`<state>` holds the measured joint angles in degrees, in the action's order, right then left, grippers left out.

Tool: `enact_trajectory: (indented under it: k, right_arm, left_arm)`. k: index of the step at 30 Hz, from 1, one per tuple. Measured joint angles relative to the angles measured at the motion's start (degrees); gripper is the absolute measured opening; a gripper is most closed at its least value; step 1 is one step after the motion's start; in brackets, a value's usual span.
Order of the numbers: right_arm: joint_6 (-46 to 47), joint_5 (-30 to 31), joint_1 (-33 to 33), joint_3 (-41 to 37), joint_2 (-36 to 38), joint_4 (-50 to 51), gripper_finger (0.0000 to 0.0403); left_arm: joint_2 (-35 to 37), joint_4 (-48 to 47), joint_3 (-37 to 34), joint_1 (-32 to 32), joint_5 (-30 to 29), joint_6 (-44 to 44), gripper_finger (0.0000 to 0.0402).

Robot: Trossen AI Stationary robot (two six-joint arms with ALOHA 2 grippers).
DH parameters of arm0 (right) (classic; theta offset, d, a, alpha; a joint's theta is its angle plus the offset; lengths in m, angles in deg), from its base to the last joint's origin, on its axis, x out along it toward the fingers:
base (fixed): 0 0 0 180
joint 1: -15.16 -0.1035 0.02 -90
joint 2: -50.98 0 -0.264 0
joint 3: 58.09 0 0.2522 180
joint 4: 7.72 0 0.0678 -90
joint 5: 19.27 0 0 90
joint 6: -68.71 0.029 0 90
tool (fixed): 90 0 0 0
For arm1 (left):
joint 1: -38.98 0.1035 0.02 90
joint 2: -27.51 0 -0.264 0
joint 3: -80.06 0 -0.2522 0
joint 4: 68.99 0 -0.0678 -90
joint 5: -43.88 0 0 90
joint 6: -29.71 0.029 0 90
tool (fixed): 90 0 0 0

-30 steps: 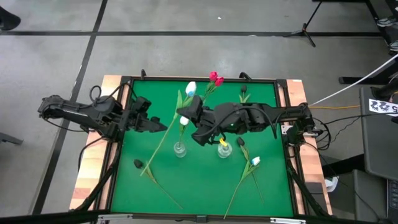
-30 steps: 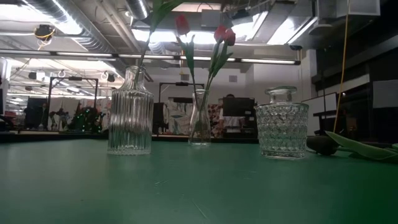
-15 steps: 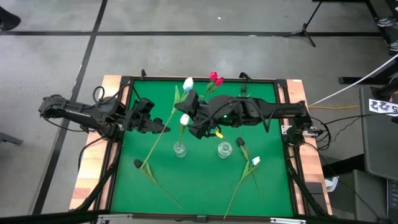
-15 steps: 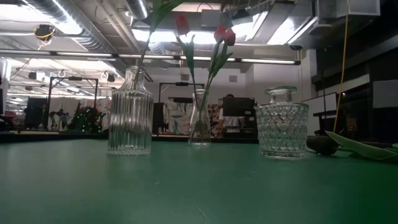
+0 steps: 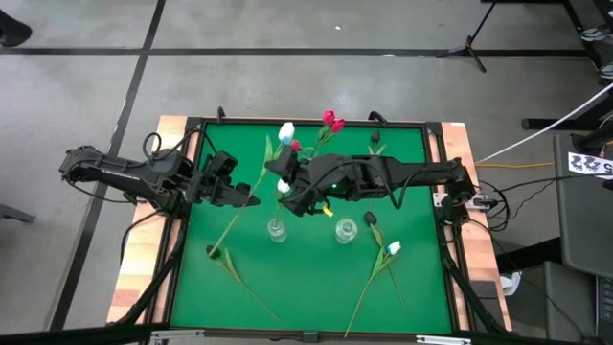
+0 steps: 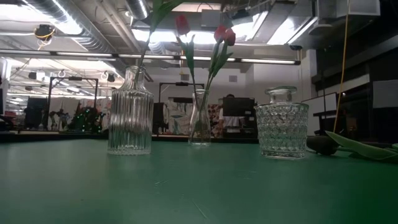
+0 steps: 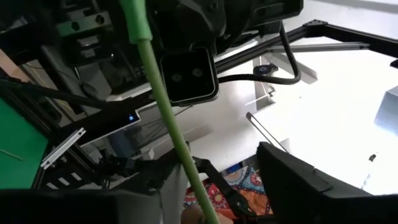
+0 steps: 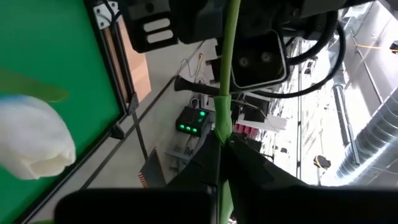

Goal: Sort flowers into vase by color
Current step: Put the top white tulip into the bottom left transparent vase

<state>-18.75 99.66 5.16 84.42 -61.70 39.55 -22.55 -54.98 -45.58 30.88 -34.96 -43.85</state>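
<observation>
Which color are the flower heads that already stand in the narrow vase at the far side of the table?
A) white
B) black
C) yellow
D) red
D: in the low view, three red heads rise on green stems from the narrow vase; the high view shows the same red heads at the far edge of the table.

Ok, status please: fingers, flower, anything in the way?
Right fingers shut on white tulip stem. Left fingers open around same stem. Ribbed vase close below, holds another white tulip.
</observation>
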Motion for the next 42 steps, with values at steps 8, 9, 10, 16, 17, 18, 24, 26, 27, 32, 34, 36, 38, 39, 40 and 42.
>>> enact_trajectory:
  k: [8, 9, 10, 16, 17, 18, 24, 26, 27, 32, 34, 36, 38, 39, 40, 42]
  right_arm:
    - [0.0, 0.1, -0.1, 0.0, 0.0, -0.1, 0.0017]
    - [0.0, 0.1, -0.1, 0.0, 0.0, -0.1, 0.0017]
    - [0.0, 0.1, -0.1, 0.0, 0.0, -0.1, 0.0017]
    - [0.0, 0.2, -0.1, 0.0, 0.0, -0.2, 0.0017]
    - [0.0, 0.2, -0.1, 0.0, 0.0, -0.3, 0.0017]
    - [0.0, 0.2, -0.1, 0.0, 0.0, -0.3, 0.0017]
    - [0.0, 1.1, -0.1, 0.0, 0.0, -1.1, 0.0017]
    - [0.0, 1.4, -0.2, 0.0, 0.0, -1.1, 0.002]
    - [0.0, 1.4, -0.2, 0.0, 0.0, -1.1, 0.0025]
    - [0.0, 1.6, -0.2, 0.0, 0.0, -0.7, 0.0084]
    - [0.4, 2.2, -0.2, 0.0, 0.0, -0.7, 0.0117]
    - [1.4, 3.2, -0.5, 0.0, 0.0, -0.7, 0.0149]
    - [1.5, 4.6, -0.8, 0.0, 0.0, -0.6, 0.0178]
    - [1.5, 5.1, -1.1, 0.0, 0.0, -0.7, 0.0192]
    - [1.5, 5.8, -1.3, 0.0, 0.1, -0.7, 0.0204]
    - [1.6, 6.7, -2.0, 0.0, 0.6, -0.4, 0.0224]
  left_arm:
    - [0.0, -0.6, 0.0, 0.0, 0.2, 0.4, 0.0107]
    - [0.0, -0.6, 0.0, 0.0, 0.2, 0.4, 0.0098]
    - [0.0, -0.7, 0.0, 0.0, 0.2, 0.4, 0.0089]
    - [0.0, -1.0, 0.0, 0.0, 0.2, 1.4, 0.004]
    - [0.0, -1.0, 0.0, 0.0, 0.2, 1.8, 0.0032]
    - [0.0, -1.0, 0.0, 0.0, 0.2, 2.1, 0.0024]
    - [0.0, -1.0, -0.1, 0.0, -0.4, 4.5, 0.0005]
    - [0.0, -1.0, -0.1, 0.0, -0.7, 4.9, 0.0005]
    - [0.0, -1.0, -0.1, 0.0, -1.0, 4.9, 0.0003]
    - [0.0, -0.5, -0.1, 0.0, -2.4, 4.9, 0.0005]
    - [0.0, -0.5, -0.1, 0.0, -3.0, 5.0, 0.0003]
    - [0.0, -0.5, -0.1, 0.0, -3.6, 5.2, 0.0002]
    - [0.0, -0.5, -0.1, 0.0, -4.2, 5.8, 0.0003]
    - [0.0, -0.5, -0.1, 0.0, -4.7, 6.8, 0.0003]
    - [0.0, -0.5, -0.1, 0.0, -5.2, 8.1, 0.0004]
    - [0.0, -0.5, -0.1, 0.1, -6.4, 10.6, 0.0003]
